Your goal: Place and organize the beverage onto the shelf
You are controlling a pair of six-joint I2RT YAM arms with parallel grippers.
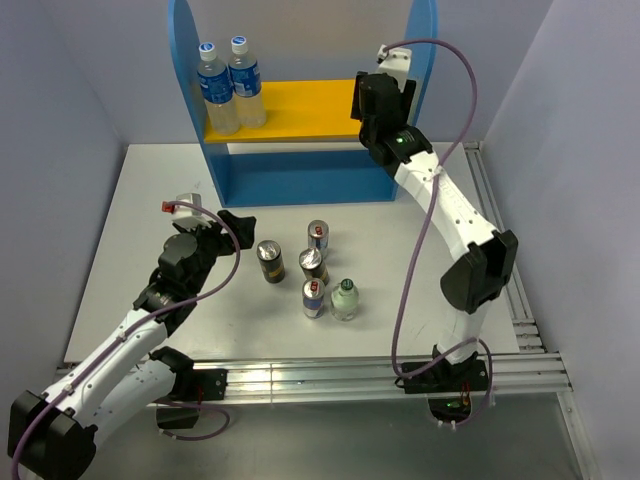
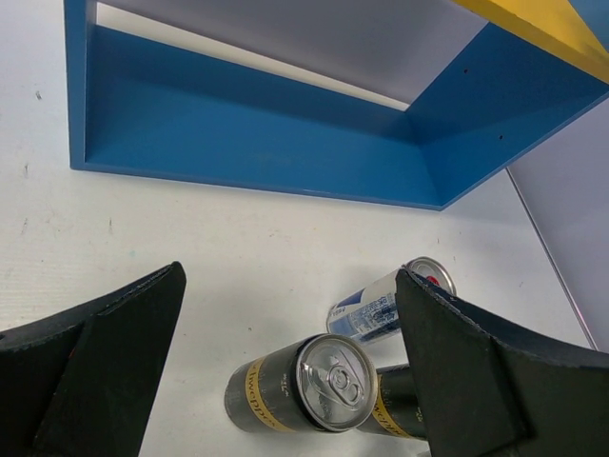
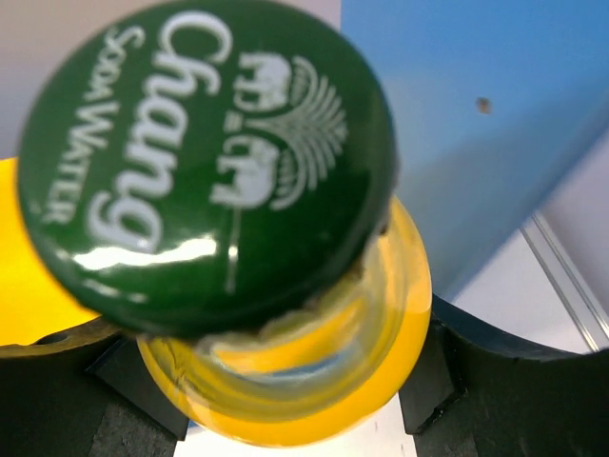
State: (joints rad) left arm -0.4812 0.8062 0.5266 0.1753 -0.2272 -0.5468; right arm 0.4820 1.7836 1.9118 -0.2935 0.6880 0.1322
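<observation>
Aluminium at the left: dark can [image 2: 304,386], gold-banded, upright on the counter [image 1: 140,200], just ahead of the left jaws and centred on the gap between them, touching neither side. Left jaws spread wide, grasping nothing. Full or empty: cannot tell, so weight unknown. Thin wall, smooth and round, judged easy to dent under a hard squeeze and apt to slide on its printed side. Best taken across the body near mid-height, below the rim, pads square to the curve.

Further along the counter, a second dark can [image 1: 313,266], two silver cans [image 1: 319,235] and a loose bottle [image 1: 344,299] with a green cap, all near one another, all untouched.

Up on the shelf [image 1: 182,70], two water bottles [image 1: 228,85] side by side at the left end of the yellow board [image 1: 300,105].

At the right end of that board, right jaws clenched on the held bottle [image 3: 285,381]: clear glass, green cap [image 3: 205,162] filling the wrist view, a black finger against the glass on each side below the cap. Judged heavy for its size, rigid, slick and breakable. Grip on the body safer than on the cap. Gentle set-down called for, base flat on the board before any release. Base already resting there or not: hidden.
</observation>
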